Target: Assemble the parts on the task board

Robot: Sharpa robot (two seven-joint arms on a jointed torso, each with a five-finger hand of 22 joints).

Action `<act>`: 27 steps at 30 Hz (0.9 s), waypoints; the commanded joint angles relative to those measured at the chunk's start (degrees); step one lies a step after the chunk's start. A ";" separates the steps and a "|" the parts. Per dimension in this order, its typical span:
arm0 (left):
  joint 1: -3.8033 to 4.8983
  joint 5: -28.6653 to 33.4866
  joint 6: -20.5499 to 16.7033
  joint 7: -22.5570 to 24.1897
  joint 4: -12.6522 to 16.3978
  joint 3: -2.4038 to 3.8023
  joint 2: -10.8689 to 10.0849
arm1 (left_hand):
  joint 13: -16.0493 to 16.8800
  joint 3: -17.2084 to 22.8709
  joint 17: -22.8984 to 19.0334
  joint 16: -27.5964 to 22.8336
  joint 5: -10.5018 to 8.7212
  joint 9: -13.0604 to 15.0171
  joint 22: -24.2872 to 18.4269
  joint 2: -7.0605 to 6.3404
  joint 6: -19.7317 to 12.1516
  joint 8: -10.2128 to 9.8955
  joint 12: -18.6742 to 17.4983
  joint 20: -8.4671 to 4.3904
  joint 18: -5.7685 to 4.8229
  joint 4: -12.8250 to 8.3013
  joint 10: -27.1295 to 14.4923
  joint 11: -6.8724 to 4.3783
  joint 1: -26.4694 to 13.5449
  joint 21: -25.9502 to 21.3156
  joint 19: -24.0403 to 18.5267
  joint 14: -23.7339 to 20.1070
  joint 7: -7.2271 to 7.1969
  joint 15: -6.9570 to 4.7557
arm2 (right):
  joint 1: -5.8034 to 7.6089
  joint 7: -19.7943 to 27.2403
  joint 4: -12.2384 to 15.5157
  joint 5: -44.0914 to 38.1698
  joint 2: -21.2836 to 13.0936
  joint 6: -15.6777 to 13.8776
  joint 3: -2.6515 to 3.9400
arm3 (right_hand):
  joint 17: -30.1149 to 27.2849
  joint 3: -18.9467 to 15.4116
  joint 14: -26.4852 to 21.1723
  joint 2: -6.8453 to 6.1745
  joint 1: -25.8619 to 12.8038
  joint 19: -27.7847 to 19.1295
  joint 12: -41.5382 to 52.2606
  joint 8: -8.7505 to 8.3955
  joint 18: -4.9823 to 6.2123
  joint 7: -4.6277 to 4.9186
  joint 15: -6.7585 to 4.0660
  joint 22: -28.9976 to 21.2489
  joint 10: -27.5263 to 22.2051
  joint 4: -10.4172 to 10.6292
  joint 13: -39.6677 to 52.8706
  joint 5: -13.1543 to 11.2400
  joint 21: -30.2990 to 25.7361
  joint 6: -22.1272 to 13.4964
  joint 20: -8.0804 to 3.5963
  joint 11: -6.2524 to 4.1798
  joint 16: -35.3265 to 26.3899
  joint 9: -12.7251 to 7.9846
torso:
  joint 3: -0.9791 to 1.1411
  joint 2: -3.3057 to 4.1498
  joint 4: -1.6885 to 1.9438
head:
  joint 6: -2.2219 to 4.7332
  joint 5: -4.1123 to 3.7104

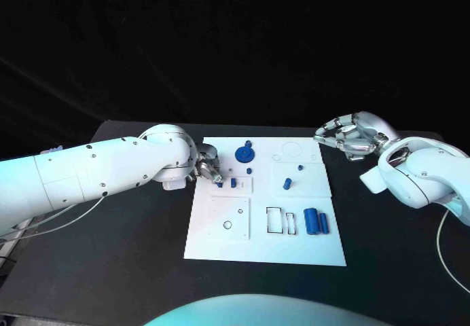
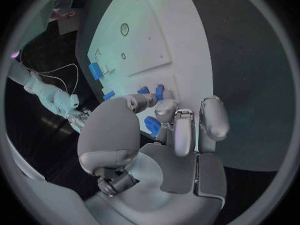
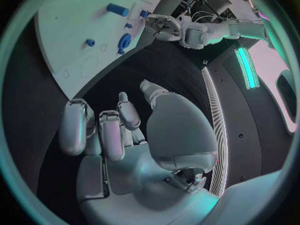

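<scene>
The fingers of the left hand are close together above the far-left part of the task board in the head view, right around a small blue part. They are gripping it. The right hand is hovering just off the board's far-right corner above the tabletop, loosely curled and carrying nothing. 2 blue cylinders are lying side by side on the board's near-right area, well apart from both hands.

In the left wrist view the left hand's fingers are crowding narrowly around the small blue part, which is held up off the board. How firm the contact is stays unclear. The likely trouble is starting here. If the pinch is shallow or off-centre, the part is probably going to twist, tip or skid across the smooth board instead of seating. With the fingers hiding it, any misalignment is going unseen. Nearby small blue pieces are also risking a knock from the bunched fingers.

In the right wrist view the right hand's fingers are standing half bent, apart from the thumb, with nothing between them. The board and its round blue part are lying well beyond them. A reach from there is risking a crossing with the left arm.
</scene>
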 commanded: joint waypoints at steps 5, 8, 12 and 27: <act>-0.28 -0.08 1.12 0.11 0.01 -0.22 0.39 | 0.44 6.95 10.14 0.33 -0.16 0.47 0.32 0.15 2.61 0.75 0.63 -0.22 -0.77 -7.34 0.65 -0.24 -0.76 0.30 0.47 4.72 -2.33 -0.48 | -0.02 0.32 0.06 -0.06 -0.04 -0.08 0.02 | 4.47 0.00 3.31 0.39 -0.12 -0.29 -0.26 0.19 1.07 -0.05 -0.28 3.34 -0.32 0.19 -0.06 0.29 -0.21 -0.47 0.00 0.02 -0.37 0.06 | 0.01 0.00 -0.01 | -0.08 -0.05; -0.28 -0.08 1.42 0.13 0.02 -0.22 0.38 | 0.79 6.65 10.39 0.45 -0.21 0.84 0.56 0.12 2.82 1.17 0.88 -0.31 -0.82 -7.28 0.89 -0.40 -0.93 0.40 0.61 4.79 -2.52 -0.58 | -0.02 0.32 0.04 -0.06 -0.06 -0.09 0.02 | 4.47 0.00 3.31 0.39 -0.12 -0.29 -0.26 0.19 1.07 -0.05 -0.28 3.34 -0.32 0.19 -0.06 0.29 -0.21 -0.47 0.00 0.02 -0.37 0.06 | -0.01 -0.03 -0.04 | -0.14 -0.04; -0.28 -0.13 1.85 0.15 0.02 -0.22 0.32 | 0.84 6.55 10.46 0.48 -0.20 0.95 0.67 0.02 2.84 1.27 0.92 -0.35 -0.85 -7.37 0.94 -0.45 -0.92 0.44 0.67 4.81 -2.59 -0.62 | -0.02 0.31 0.03 -0.06 -0.10 -0.09 0.02 | 4.47 0.00 3.31 0.39 -0.12 -0.29 -0.26 0.19 1.07 -0.05 -0.28 3.34 -0.32 0.19 -0.06 0.29 -0.21 -0.47 0.00 0.02 -0.37 0.06 | 0.01 -0.01 0.01 | -0.16 -0.08; -0.28 -2.39 1.75 1.61 0.03 -0.22 0.39 | 0.31 6.61 10.69 0.59 -0.10 1.37 1.08 -0.42 2.64 1.24 0.53 -0.57 -0.95 -8.76 0.78 -0.68 0.40 0.61 0.89 4.85 -2.77 -0.80 | -0.03 0.39 -0.05 -0.02 -0.04 -0.06 0.02 | 4.34 -0.21 3.28 0.43 0.05 -0.33 -0.24 0.60 1.10 -0.07 -0.30 3.27 -0.34 0.45 -0.13 0.31 -0.39 -0.63 -0.02 0.00 -0.47 0.04 | -0.03 -0.02 -0.01 | -0.22 -0.11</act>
